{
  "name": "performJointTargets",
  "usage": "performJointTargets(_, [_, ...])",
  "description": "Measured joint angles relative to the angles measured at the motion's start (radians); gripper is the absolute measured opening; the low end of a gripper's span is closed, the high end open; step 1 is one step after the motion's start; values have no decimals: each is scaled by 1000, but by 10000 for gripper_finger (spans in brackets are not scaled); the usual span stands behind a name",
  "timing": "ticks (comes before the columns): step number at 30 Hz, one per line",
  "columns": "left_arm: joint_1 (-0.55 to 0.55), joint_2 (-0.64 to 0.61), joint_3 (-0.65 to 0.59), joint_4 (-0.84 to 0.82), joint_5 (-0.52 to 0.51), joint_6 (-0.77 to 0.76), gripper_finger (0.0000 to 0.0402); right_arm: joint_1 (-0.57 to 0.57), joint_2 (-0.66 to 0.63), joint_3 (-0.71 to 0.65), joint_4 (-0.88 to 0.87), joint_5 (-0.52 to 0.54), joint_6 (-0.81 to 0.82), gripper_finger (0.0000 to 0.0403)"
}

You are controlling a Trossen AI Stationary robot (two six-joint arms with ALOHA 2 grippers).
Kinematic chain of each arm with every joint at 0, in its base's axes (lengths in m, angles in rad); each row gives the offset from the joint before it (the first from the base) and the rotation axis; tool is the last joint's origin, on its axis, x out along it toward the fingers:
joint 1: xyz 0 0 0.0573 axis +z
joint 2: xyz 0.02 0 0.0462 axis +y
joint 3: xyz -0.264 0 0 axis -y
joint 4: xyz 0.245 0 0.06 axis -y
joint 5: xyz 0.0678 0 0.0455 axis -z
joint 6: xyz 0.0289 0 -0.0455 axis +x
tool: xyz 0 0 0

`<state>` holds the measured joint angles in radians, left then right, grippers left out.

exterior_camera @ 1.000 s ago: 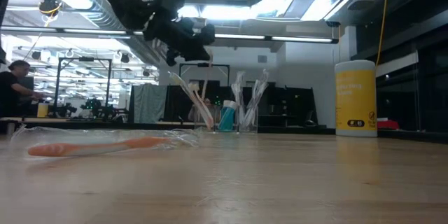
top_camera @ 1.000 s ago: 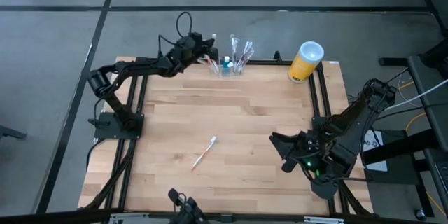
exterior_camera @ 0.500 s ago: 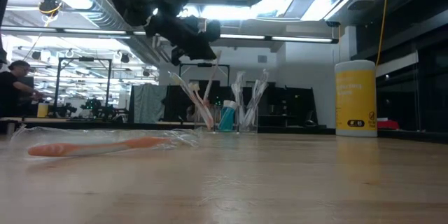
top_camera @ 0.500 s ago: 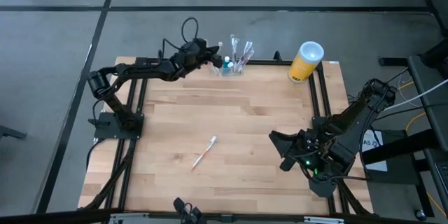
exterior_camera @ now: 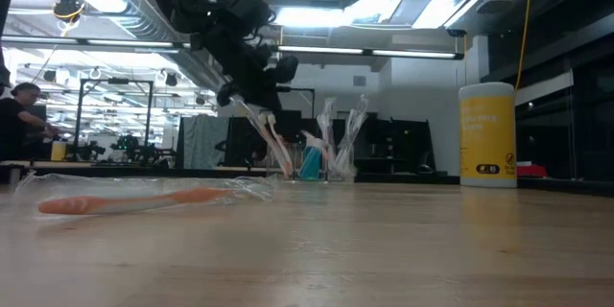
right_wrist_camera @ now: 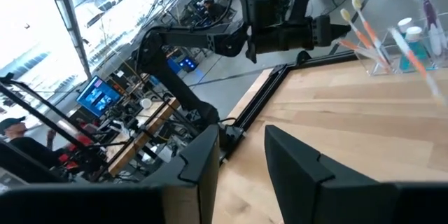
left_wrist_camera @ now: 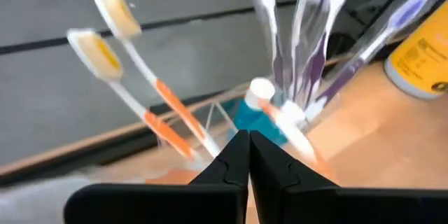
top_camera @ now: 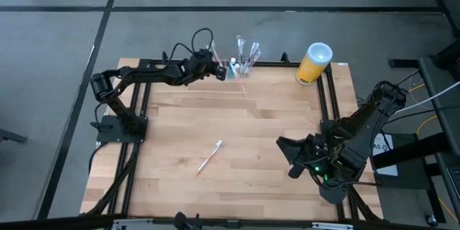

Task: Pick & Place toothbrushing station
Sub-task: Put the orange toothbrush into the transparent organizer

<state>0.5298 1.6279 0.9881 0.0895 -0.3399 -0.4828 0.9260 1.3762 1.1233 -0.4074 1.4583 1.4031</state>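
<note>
The see-through toothbrushing station (top_camera: pixel 234 72) stands at the table's far edge. It holds orange toothbrushes (left_wrist_camera: pixel 150 105), wrapped purple ones (left_wrist_camera: pixel 308 35) and a blue tube (left_wrist_camera: pixel 252 115). It also shows in the low view (exterior_camera: pixel 312 171). My left gripper (top_camera: pixel 218 70) is shut, just left of the station and above its base (left_wrist_camera: pixel 246 140). One white-and-orange toothbrush (left_wrist_camera: pixel 294 122) shows blurred and tilted at the station's near side (top_camera: pixel 241 83). A wrapped orange toothbrush (top_camera: pixel 210 156) lies flat at mid-table. My right gripper (top_camera: pixel 285 155) is open and empty near the right edge. My left gripper's shut fingertips (left_wrist_camera: pixel 238 147) stand right in front of the orange toothbrushes' lower handles (left_wrist_camera: pixel 183 143) and the station's left wall. The fingers themselves hide that spot, so I cannot tell whether they touch either one.
A tall yellow cylinder with a white top (top_camera: pixel 314 62) stands at the far right corner. Black frame rails (top_camera: pixel 144 93) run along the table's sides. Bare wood (top_camera: pixel 244 122) lies between the station and the loose toothbrush.
My left gripper has moved down, close to the station's left side. Half a second ago a toothbrush hung upright below it. Now a toothbrush leans, blurred, at the station's near side.
</note>
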Motion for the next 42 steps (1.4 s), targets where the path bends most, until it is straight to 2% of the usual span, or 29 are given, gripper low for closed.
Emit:
performJointTargets(8, [-52,-21,0,-8,93,-4,24,24,0,0,12,0,-5,119])
performJointTargets(14, [-150,-29,0,-111,360,35,53,27,0,0,11,0,-13,119])
performJointTargets(16, [-211,-29,0,-174,390,37,64,27,0,0,11,-9,-24,119])
performJointTargets(20, [-330,-16,0,-251,332,-26,84,27,0,0,7,-11,-28,119])
performJointTargets(26, [-448,60,1,-140,212,-339,104,27,0,0,0,-10,-69,119])
performJointTargets(28, [-451,92,0,-118,189,-381,104,27,0,0,2,-10,-73,119])
performJointTargets(30, [-449,113,0,-102,222,-307,101,31,0,0,11,-13,-77,119])
performJointTargets(33, [-456,130,15,-119,351,-7,95,42,-1,1,20,-33,-77,119])
performJointTargets(36, [-467,124,50,-222,399,222,91,52,-1,1,25,-65,-74,119])
performJointTargets(39, [-467,115,119,-411,376,267,93,50,-1,1,12,-146,-47,119])
performJointTargets(42, [-463,115,150,-633,381,237,95,13,-1,1,-20,-303,3,119])
